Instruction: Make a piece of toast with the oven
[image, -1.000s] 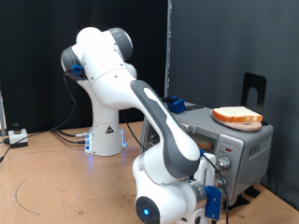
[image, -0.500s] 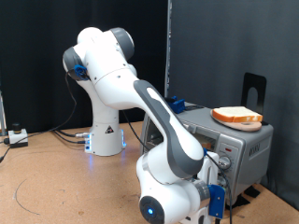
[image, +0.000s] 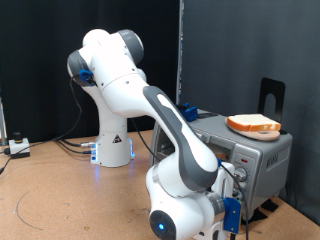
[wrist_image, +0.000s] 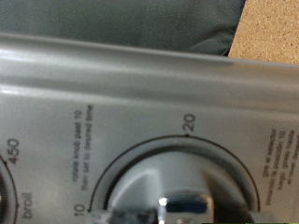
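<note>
The silver oven (image: 262, 158) stands at the exterior view's right, its knob panel facing the arm. My gripper (image: 233, 192) is down low against that panel, by the knobs (image: 240, 177); the hand hides its fingers. The wrist view is filled by the oven's panel (wrist_image: 140, 84) and a timer dial marked 10 and 20, with its shiny knob (wrist_image: 183, 206) very close. The fingertips show at the bottom edge of the wrist view. The thin piece of toast is not in view. A thicker slice of bread (image: 253, 124) on a beige dish lies on top of the oven.
The arm's white base (image: 114, 145) stands on the wooden table (image: 50, 190) behind. A black stand (image: 271, 97) rises behind the oven. Cables and a small box (image: 17, 146) lie at the left edge. Black curtains close the back.
The arm's lower part has shifted very slightly towards the oven since a second ago. The gripper has closed most of the way. Nothing else has moved.
</note>
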